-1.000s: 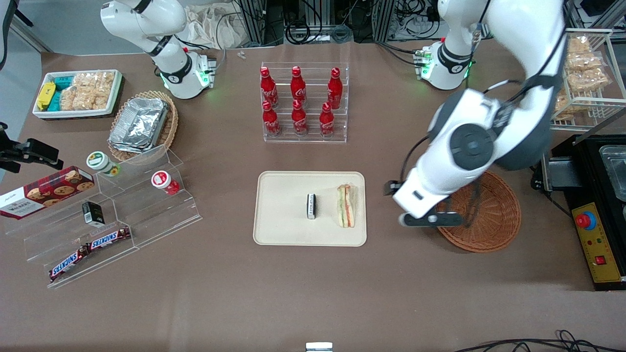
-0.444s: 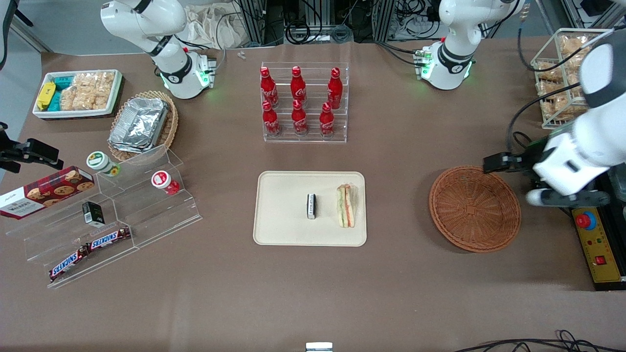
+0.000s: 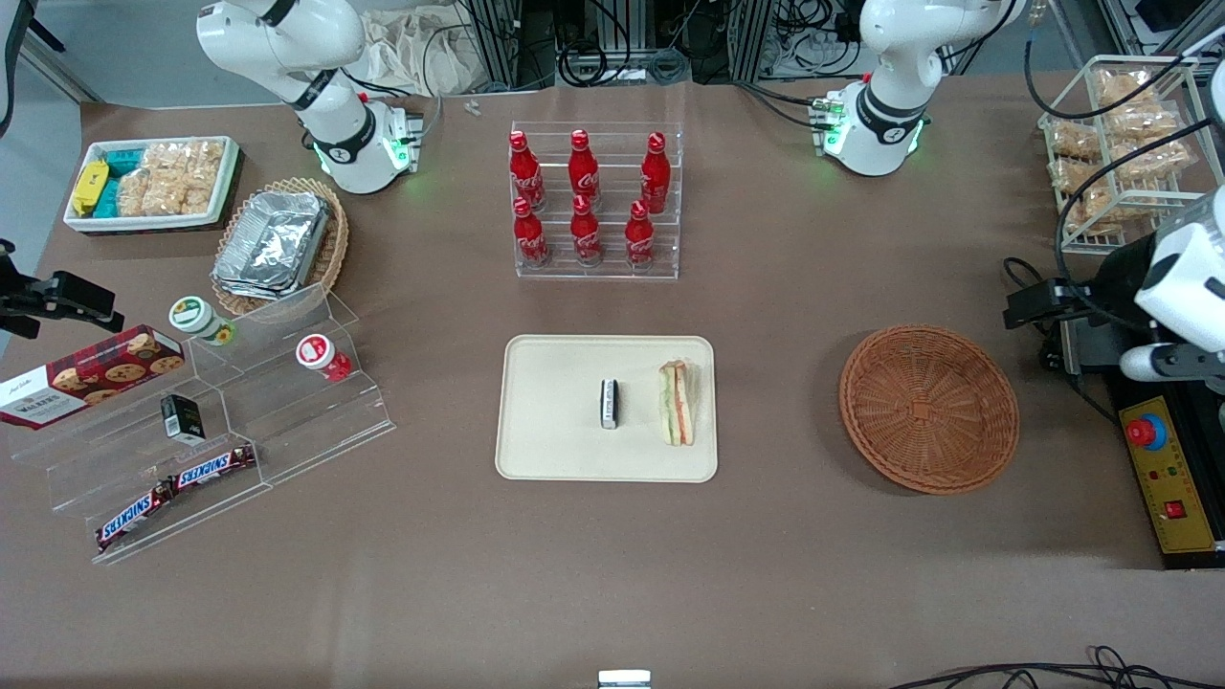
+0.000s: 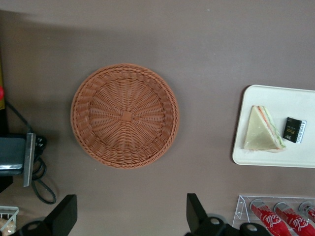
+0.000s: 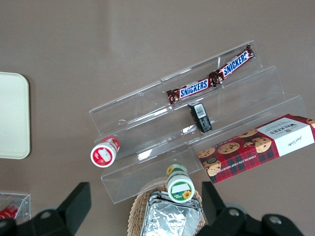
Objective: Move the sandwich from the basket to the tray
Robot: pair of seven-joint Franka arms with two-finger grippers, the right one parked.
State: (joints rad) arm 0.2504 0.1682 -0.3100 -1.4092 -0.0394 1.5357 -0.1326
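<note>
So my pincer (image 4: 128, 216) is hanging high over the brown bench (image 4: 197, 44) with its two black fingers (image 4: 63, 214) spread wide and nothing between them. Pretty much straight below it sits the round reddish-brown wicker basket (image 4: 125, 115), and there's nothing in it.

Further out from the pincer, toward the parked arm's end, is the flat cream rectangular tray (image 3: 555, 411). The triangular wedge sandwich of pale bread with orange and green filling (image 3: 678, 403) is already lying on it, close to the tray edge that faces the basket, with a small black-and-white block (image 3: 609, 403) just beside it but not touching. So I'd call the job basically done.

What could still go sideways: the sandwich sits near that rim, so any sweep of my arm low across the tray could nudge it off onto the bench. Also the clear acrylic rack of red cola bottles (image 3: 595, 203) stands close to the tray, farther from the front camera, so a careless swing there knocks bottles over. Staying high looks safest.
</note>
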